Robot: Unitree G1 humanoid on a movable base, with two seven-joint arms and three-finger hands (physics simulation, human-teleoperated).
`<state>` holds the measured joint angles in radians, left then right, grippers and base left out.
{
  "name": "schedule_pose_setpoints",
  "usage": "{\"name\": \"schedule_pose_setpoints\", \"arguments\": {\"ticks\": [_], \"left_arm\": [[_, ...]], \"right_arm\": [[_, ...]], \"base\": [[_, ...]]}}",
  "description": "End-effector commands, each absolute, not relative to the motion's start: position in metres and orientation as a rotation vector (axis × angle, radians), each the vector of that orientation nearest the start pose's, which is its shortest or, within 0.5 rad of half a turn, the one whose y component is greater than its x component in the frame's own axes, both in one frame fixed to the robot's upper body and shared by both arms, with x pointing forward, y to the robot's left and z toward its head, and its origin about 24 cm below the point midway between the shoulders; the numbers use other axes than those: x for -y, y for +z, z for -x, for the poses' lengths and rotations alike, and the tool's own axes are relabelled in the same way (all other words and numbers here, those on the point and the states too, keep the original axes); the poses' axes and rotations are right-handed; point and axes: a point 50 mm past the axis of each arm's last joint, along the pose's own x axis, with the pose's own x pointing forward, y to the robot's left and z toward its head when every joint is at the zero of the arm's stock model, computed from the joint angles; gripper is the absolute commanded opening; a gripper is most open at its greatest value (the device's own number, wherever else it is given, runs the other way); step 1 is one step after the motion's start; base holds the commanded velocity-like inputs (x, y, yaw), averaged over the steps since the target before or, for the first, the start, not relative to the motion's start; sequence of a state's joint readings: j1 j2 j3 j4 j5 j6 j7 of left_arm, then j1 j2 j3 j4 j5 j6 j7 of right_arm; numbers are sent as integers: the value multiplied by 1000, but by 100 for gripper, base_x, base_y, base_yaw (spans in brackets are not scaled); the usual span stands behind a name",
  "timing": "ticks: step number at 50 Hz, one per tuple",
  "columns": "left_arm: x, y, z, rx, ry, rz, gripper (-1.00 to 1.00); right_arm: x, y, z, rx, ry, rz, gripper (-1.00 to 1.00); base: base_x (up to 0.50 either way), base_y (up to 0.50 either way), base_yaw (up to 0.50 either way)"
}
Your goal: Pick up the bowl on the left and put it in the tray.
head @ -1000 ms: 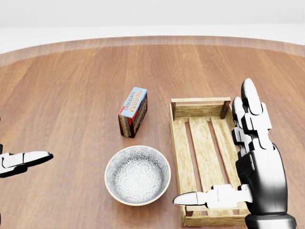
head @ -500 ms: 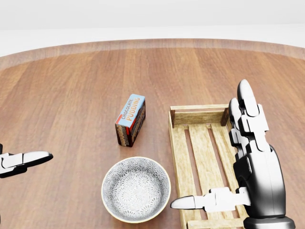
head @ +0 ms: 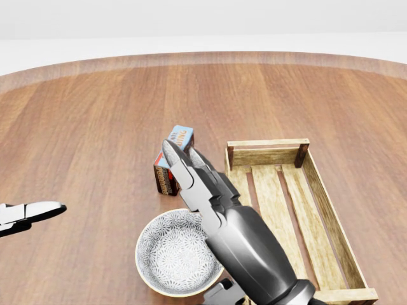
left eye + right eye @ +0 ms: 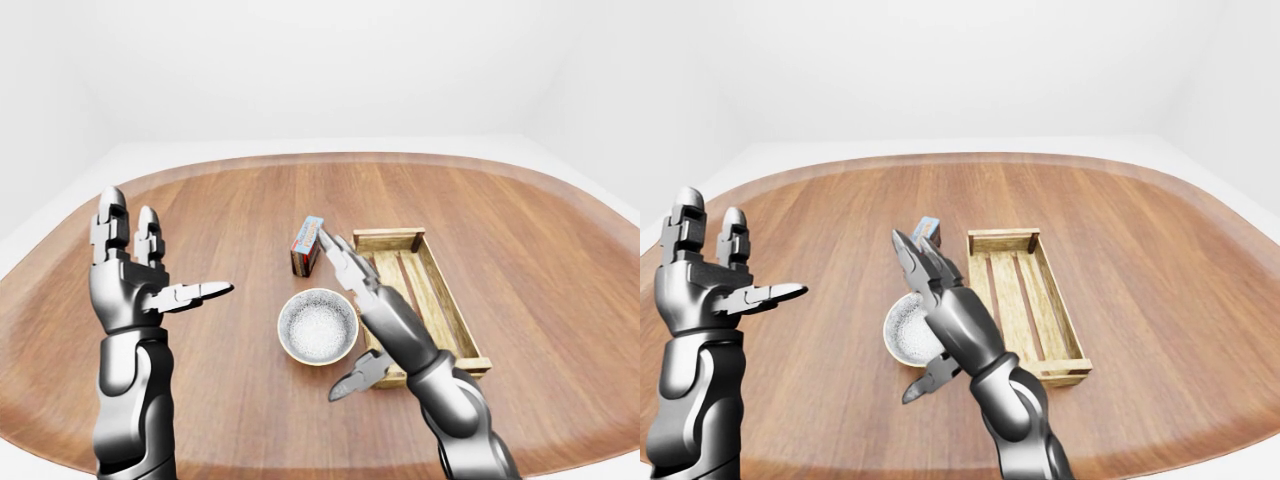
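Note:
A patterned grey-white bowl (image 3: 166,255) sits on the wooden table, just left of the slatted wooden tray (image 3: 267,143), which holds nothing. My right hand (image 4: 337,316) is open and reaches over the bowl's right side, fingers stretched towards the top of the view and thumb low beside the rim. It hides part of the bowl in the head view. Whether it touches the bowl I cannot tell. My left hand (image 4: 165,262) is raised at the left, open, well apart from the bowl.
A chocolate pudding box (image 4: 306,246) stands just above the bowl in the view, close to my right fingertips (image 3: 170,149). The round table's (image 4: 520,250) edge curves around the scene, with white floor beyond it.
My right hand has swung left from over the tray's right side to above the bowl. The view tilted slightly at first. The left hand, bowl and tray have stayed put.

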<state>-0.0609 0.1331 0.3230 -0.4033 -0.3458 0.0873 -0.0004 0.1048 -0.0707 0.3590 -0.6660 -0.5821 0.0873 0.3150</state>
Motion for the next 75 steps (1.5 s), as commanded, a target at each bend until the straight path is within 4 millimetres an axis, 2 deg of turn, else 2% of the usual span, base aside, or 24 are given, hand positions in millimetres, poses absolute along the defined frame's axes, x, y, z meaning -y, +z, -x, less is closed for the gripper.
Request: {"name": "schedule_pose_setpoints", "arguments": {"ticks": [1, 40, 54, 63, 75], "left_arm": [[-232, 153, -237, 441, 189, 164, 100], [-232, 154, -237, 444, 189, 164, 100], [-232, 155, -235, 451, 190, 165, 100], [-233, 156, -234, 456, 191, 165, 100], [-232, 155, -235, 449, 190, 164, 100]], "right_arm": [[50, 128, -193, 366, 604, 807, 100], [42, 97, -200, 232, 577, 945, 100], [52, 83, -208, 162, 535, 987, 100], [56, 67, -214, 100, 525, 969, 100], [64, 57, -219, 45, 514, 953, 100]], "base": [[0, 0, 0], [0, 0, 0], [0, 0, 0], [0, 0, 0], [0, 0, 0]]}}
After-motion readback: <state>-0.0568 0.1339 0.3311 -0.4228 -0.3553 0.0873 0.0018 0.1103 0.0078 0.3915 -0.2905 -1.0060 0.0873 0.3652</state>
